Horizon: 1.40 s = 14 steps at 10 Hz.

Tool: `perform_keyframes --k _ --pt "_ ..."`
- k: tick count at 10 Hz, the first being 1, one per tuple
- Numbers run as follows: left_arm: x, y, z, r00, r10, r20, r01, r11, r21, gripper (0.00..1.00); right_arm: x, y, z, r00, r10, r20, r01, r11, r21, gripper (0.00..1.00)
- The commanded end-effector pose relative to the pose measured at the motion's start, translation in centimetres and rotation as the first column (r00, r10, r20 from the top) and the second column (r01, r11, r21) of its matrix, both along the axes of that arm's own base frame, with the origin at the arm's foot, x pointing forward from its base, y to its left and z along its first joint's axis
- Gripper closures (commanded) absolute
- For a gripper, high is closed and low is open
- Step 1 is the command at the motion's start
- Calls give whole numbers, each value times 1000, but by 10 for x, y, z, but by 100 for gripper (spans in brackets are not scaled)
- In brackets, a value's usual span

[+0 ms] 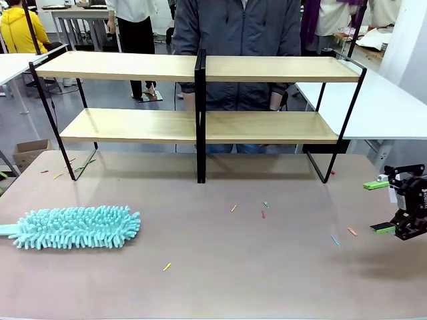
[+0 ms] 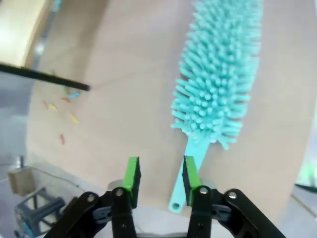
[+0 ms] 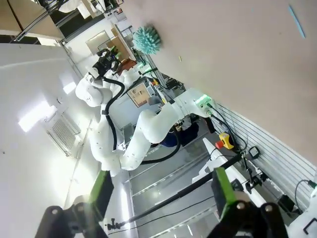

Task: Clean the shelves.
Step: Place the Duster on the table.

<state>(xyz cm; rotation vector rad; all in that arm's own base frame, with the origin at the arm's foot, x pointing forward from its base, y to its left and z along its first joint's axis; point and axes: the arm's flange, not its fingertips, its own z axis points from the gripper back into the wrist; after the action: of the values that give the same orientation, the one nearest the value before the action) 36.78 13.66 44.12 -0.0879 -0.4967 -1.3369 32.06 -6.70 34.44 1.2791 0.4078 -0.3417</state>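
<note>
Left end effector (image 2: 159, 179) spread open well above the duster (image 1: 77, 227), green pads either side of the handle end, gripping nothing. Right end effector (image 1: 379, 207) parked low at the right edge, wide open and empty. Across the far side of the tabletop (image 1: 267, 267): the shelves (image 1: 200, 127), two long light-wood boards in a thin black frame, black upright in the middle. Scattered colored bits (image 1: 233, 208) in front. Person (image 1: 237, 33) standing directly behind.
</note>
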Motion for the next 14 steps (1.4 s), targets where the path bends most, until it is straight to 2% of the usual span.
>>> perform_keyframes --k 1,2,3,4,5,6,8,9,10,11,14 --pt "-14 20 33 991 102 -91 -120 967 -224 16 0 0 0 1000 0 0 0 1000 0 0" --pt "-22 23 43 955 87 -283 -194 907 -374 0 -5 9 23 998 6 59 -7 1000 10 0" --pt "-19 23 45 908 77 -411 -277 847 -454 0 -10 15 39 994 -35 103 34 999 10 0" --pt "-7 21 45 836 68 -545 -412 735 -539 0 -15 18 47 990 -46 136 45 999 6 0" --pt "0 23 38 784 -50 -619 -340 800 -495 0 -18 18 49 985 -72 154 74 997 -6 0" --pt "2 21 33 756 -106 -646 -314 808 -499 0 -19 18 49 984 -78 157 79 997 3 0" --pt "9 10 25 728 -100 -678 -356 790 -499 0 -17 21 50 983 -78 164 82 997 -15 0" --pt "12 2 22 705 -99 -702 -415 745 -522 0 -18 22 50 981 -87 175 96 995 -42 0" --pt "19 -5 20 703 24 -711 -582 595 -555 0 -17 22 50 976 -117 186 132 989 -70 0" --pt "9 8 9 719 -125 -684 -348 786 -510 0 2 1 57 983 -52 176 57 998 -21 0" --pt "9 8 9 719 -125 -684 -348 786 -510 0 2 1 57 983 -52 176 57 998 -21 0"
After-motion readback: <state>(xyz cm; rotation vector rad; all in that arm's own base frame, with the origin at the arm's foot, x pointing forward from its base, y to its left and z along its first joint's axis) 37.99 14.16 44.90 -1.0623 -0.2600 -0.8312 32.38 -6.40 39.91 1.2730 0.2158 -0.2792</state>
